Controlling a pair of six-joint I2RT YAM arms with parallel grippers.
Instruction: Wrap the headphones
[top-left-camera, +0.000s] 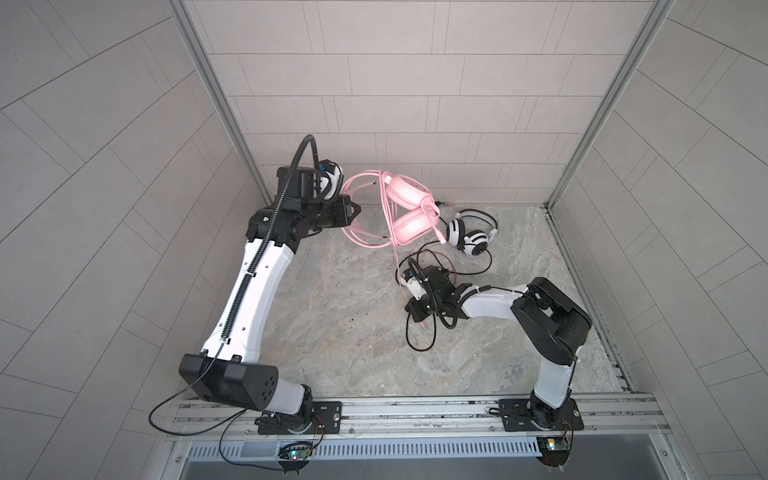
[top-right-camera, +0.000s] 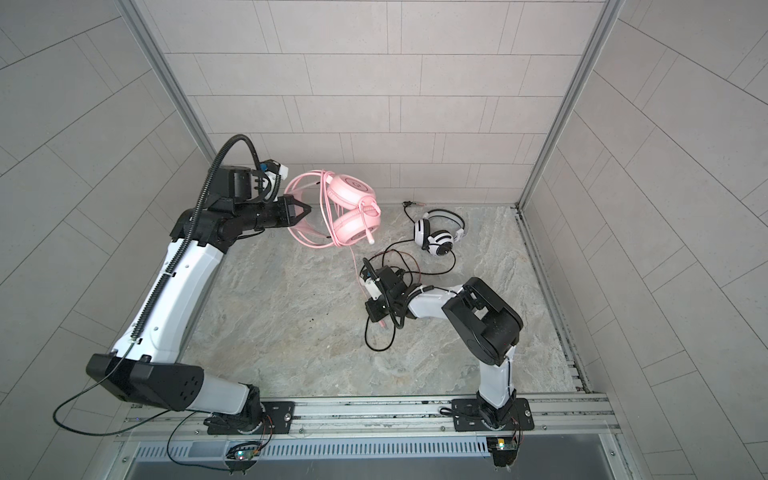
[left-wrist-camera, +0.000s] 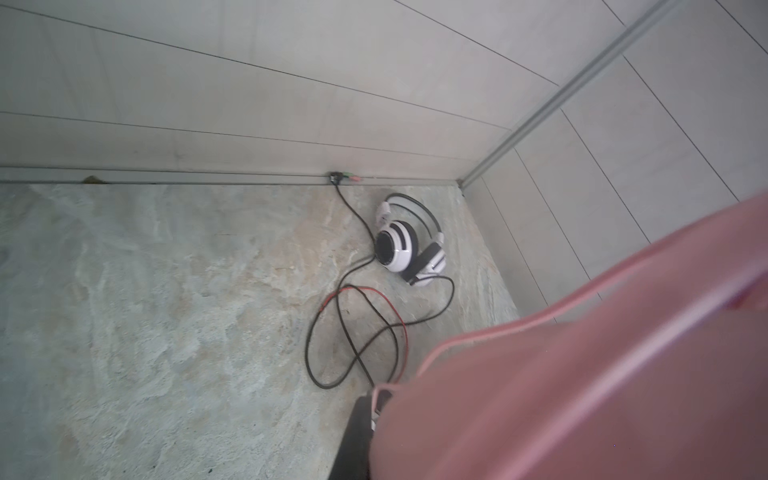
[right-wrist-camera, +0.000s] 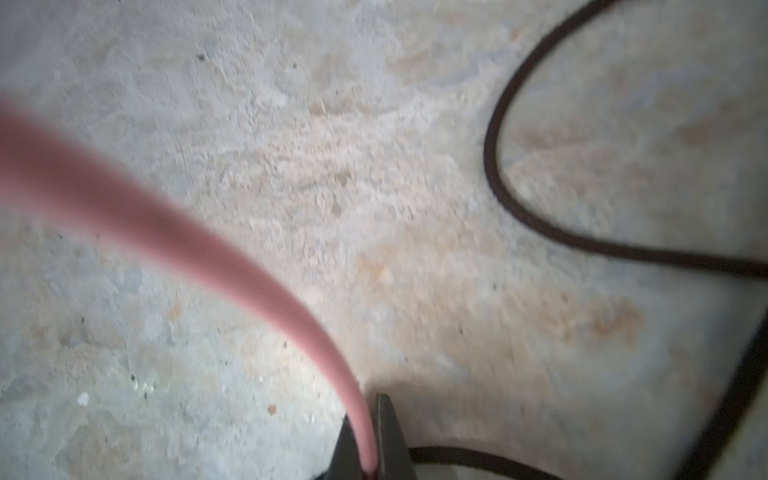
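Both top views: marbled table (top-left-camera: 332, 353), tiled walls (top-left-camera: 395, 83) on three sides. Pink headset (top-left-camera: 409, 195) held off table by left gripper (top-left-camera: 354, 209), clamped on headband. Striped headset (top-left-camera: 471, 237) near far right corner; front of table open. Right gripper (top-left-camera: 419, 320) tips hidden under wrist.
L wrist: pink headset blurred, cut off by frame; black cable (left-wrist-camera: 353, 332) looped beside striped headset.
R wrist: pink cable (right-wrist-camera: 208, 257) pinched betw. right gripper jaws; pic blurred.

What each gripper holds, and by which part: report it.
Left gripper: shut on the pink headset, by its headband. Right gripper: shut on the thin pink cable, pinched near its loose end, low over the table.
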